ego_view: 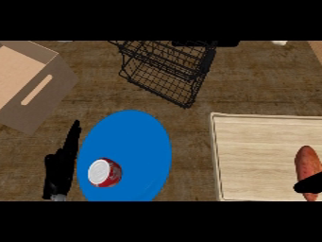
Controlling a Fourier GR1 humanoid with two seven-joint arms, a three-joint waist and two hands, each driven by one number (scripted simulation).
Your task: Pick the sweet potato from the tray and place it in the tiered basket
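**Sweet potato on the tray, under the right hand**

Left hand rests beside the blue plate, fingers straight. On the tray, the reddish-orange, elongated sweet potato lies with a right hand finger across its lower end (fingers' spread unclear).

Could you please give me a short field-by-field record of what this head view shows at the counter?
sweet potato: lying on the tray, near its right side
tray: right of the blue plate, pale wood
right hand: at the sweet potato's lower end, fingers curling across it
left hand: left of the plate, fingers straight, holding nothing
basket: black wire, at the far side, above plate and tray
plate: blue, carries a red can
box: cardboard, far left
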